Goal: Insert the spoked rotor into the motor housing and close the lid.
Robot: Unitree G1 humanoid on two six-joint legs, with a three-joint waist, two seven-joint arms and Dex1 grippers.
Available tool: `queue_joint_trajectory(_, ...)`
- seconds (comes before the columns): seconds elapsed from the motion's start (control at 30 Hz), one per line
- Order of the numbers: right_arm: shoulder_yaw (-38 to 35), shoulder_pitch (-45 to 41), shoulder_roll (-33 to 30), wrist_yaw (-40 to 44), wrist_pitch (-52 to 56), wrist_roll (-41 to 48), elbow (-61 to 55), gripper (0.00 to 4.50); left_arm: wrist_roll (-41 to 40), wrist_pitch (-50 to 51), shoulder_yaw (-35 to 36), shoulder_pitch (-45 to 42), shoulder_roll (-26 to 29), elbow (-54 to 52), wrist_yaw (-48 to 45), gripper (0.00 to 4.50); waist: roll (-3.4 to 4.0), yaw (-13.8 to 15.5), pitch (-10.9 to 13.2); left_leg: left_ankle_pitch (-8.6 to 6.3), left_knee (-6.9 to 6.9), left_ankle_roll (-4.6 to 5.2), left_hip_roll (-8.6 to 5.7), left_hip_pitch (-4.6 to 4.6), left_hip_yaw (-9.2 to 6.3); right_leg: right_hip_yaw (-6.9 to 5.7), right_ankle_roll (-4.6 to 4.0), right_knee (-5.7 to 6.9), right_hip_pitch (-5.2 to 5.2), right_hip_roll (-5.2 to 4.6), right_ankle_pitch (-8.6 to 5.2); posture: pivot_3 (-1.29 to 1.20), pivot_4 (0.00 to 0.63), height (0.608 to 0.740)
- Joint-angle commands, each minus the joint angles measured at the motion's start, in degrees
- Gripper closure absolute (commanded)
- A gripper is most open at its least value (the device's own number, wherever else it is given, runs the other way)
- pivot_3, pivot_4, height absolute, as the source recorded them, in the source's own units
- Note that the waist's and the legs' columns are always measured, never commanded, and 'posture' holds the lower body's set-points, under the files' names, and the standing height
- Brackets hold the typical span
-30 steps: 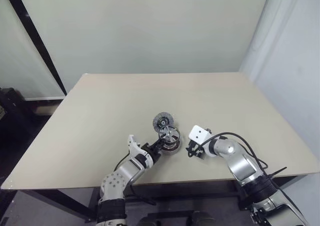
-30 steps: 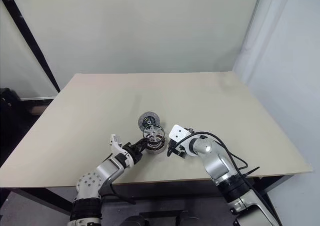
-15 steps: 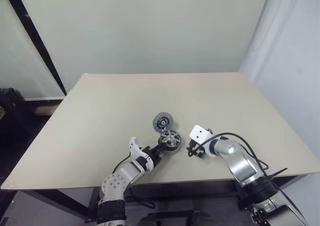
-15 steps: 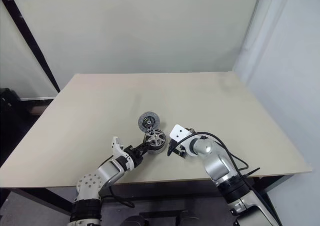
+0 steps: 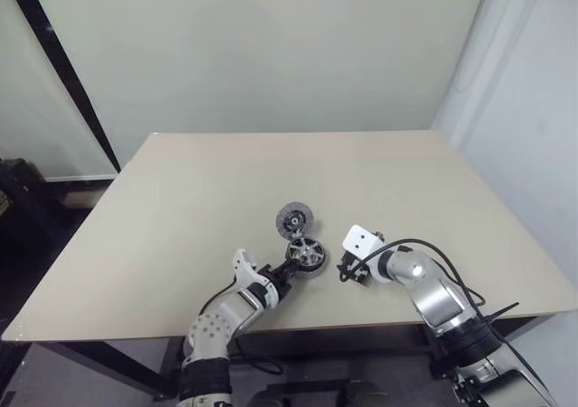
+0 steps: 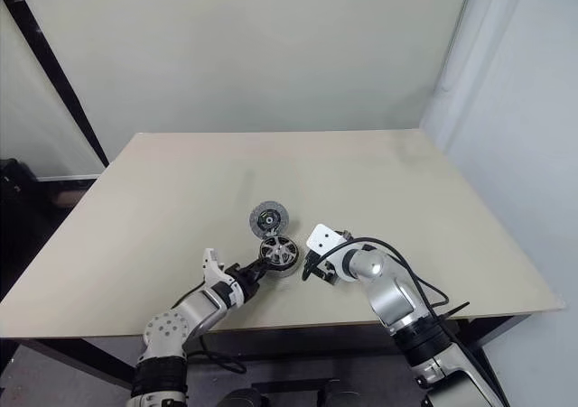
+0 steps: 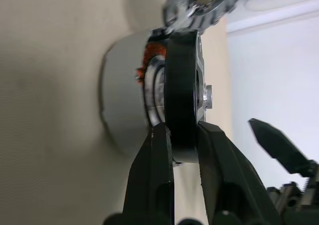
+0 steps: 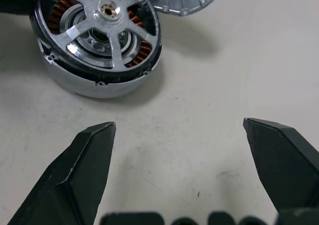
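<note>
A: The spoked rotor [image 8: 102, 33] is just above the motor housing [image 8: 94, 83] near the front edge of the table [image 5: 181, 199], between the two arms. Which way does it face?

B: Its spoked face and hub point straight up, so its axis stands upright, and copper windings show through the gaps between the spokes.

A: What is the left gripper [image 7: 182, 135] doing?

B: Its two black fingers [image 7: 154, 175] sit narrowly parted on either side of the rotor's dark rim. They lie right against it, but I cannot tell whether they are pressing.

A: And the right gripper [image 8: 179, 155]?

B: It is spread wide and holds nothing. It hangs just above the table, aimed at the housing from the robot's right, a little apart from it.

A: Where is the lid [image 5: 295, 217]?

B: It is raised off the table just beyond the housing, on the far side from the robot, their edges very close or touching
</note>
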Motion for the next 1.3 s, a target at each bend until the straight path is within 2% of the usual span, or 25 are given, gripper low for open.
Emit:
queue_joint_trajectory(0.03, -1.5, -0.8, 0.1, -0.6, -0.2, 0.6, -2.2, 0.0, 0.3, 0.9, 0.7, -0.8, 0.8, -2.4, 1.6, 2.53, 0.0, 0.0, 0.0, 0.0, 0.0, 0.0, 0.0, 0.01, 0.0, 0.0, 0.0, 0.0, 0.02, 0.0, 0.0, 0.0, 0.0, 0.74)
queue_joint_trajectory(0.23, -1.6, -0.8, 0.3, -0.9, -0.3, 0.6, -2.2, 0.0, 0.6, 6.8, -1.9, 1.0, 4.7, -10.8, 2.4, 0.46, 0.0, -0.1, 0.0, 0.0, 0.02, 0.0, 0.07, 0.05, 0.02, 0.0, 0.0, 0.02, 0.02, 0.05, 0.0, 0.0, 0.0, 0.74)
queue_joint_trajectory(0.43, -3.2, -1.7, 0.7, -2.1, -1.3, 1.3, -0.7, 0.0, -0.3, 12.9, -3.9, 4.3, 13.8, -24.3, 1.1, 0.46, 0.01, 0.0, 0.0, 0.0, -0.05, -0.01, 0.08, -0.03, 0.0, 0.0, 0.0, 0.06, -0.09, 0.04, 0.01, 0.0, 0.0, 0.74)
queue_joint_trajectory(0.6, -4.9, -2.4, 2.0, -3.0, -2.2, 3.0, 0.5, 0.0, -0.1, 12.4, -2.9, 4.7, 18.8, -30.1, -0.8, 0.46, 0.01, 0.0, 0.0, 0.0, 0.0, -0.02, 0.01, -0.01, 0.01, 0.02, -0.01, 0.03, -0.02, -0.06, 0.0, 0.0, 0.0, 0.74)
queue_joint_trajectory(0.7, -8.3, -1.6, 6.2, -1.4, 3.1, 9.4, -1.9, 0.6, 2.9, 8.6, -2.6, 5.8, 21.4, -31.9, -3.3, 0.44, 0.01, -0.1, 0.0, 0.0, -0.03, -0.02, 0.05, 0.02, 0.04, 0.05, -0.01, 0.03, -0.05, -0.05, 0.0, 0.0, 0.0, 0.74)
queue_joint_trajectory(0.9, -9.1, -0.9, 11.8, 0.4, 12.7, 16.8, -4.2, 2.78, 9.7, 1.8, -3.6, 8.2, 24.7, -32.1, -6.9, 0.44, 0.04, 0.0, 0.0, 0.0, -0.12, -0.03, 0.12, 0.01, 0.01, -0.03, -0.03, 0.08, -0.11, 0.0, 0.0, 0.0, 0.0, 0.74)
queue_joint_trajectory(1.07, -6.1, -2.9, 16.4, -5.9, 3.9, 13.3, 7.1, 4.47, 14.3, -1.4, -4.0, 8.8, 25.1, -31.6, -7.6, 0.44, 0.04, 0.0, 0.0, -0.01, -0.07, -0.04, 0.08, 0.01, 0.06, 0.0, -0.02, 0.02, -0.08, -0.06, 0.0, 0.0, 0.0, 0.74)
queue_joint_trajectory(1.17, -5.8, -4.6, 18.2, -9.7, -2.1, 11.6, 15.2, 4.47, 15.6, -2.3, -4.4, 8.9, 24.9, -31.7, -8.2, 0.44, 0.04, 0.0, 0.0, -0.01, -0.06, -0.05, 0.1, -0.01, 0.07, -0.02, -0.02, 0.02, -0.1, -0.06, 0.0, 0.0, 0.0, 0.74)
queue_joint_trajectory(1.3, -3.7, -5.5, 18.8, -10.3, -6.6, 9.8, 25.2, 4.47, 17.6, -3.4, -5.3, 9.2, 24.8, -32.0, -9.0, 0.44, 0.03, 0.0, 0.0, -0.01, -0.07, -0.05, 0.1, 0.02, 0.07, 0.0, -0.02, 0.03, -0.08, -0.06, 0.01, 0.0, 0.0, 0.74)
